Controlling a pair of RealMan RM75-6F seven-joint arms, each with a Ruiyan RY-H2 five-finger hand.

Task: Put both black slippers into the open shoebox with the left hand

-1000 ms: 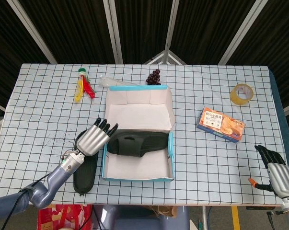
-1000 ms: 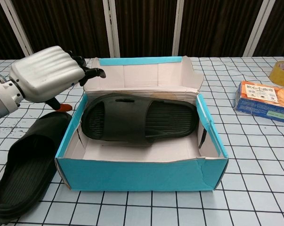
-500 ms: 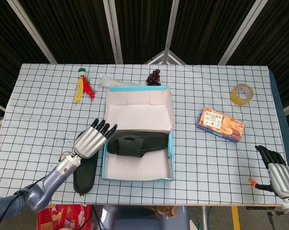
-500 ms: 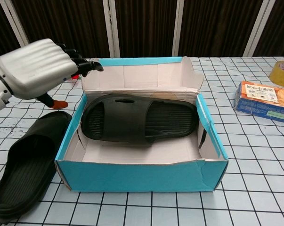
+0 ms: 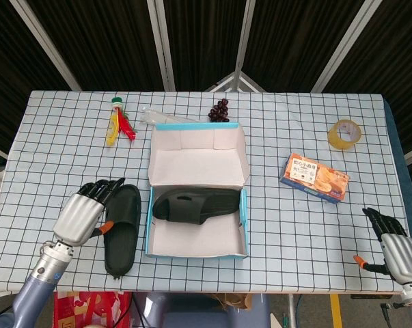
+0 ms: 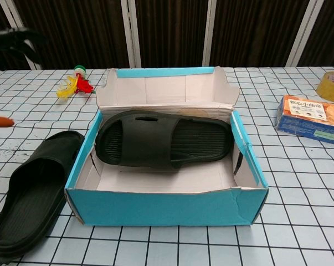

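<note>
Near the front edge, the right hand [image 5: 394, 240] hovers with fingers apart, holding nothing. The left hand [image 5: 83, 212], fingers spread and empty, hovers just left of the loose slipper [image 6: 31, 194] on the table. The other slipper [image 6: 164, 138] lies inside the shoebox [image 6: 167, 206].

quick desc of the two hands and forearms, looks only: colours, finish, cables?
Both match. The left hand has a ribbed silver-grey back, black fingers and an orange thumb tip. A silver wrist collar with a small green dot joins a blue-grey forearm. The right hand shows the same ribbed silver back, black fingers and orange thumb tip. A thin black cable is visible near the right wrist now.
</note>
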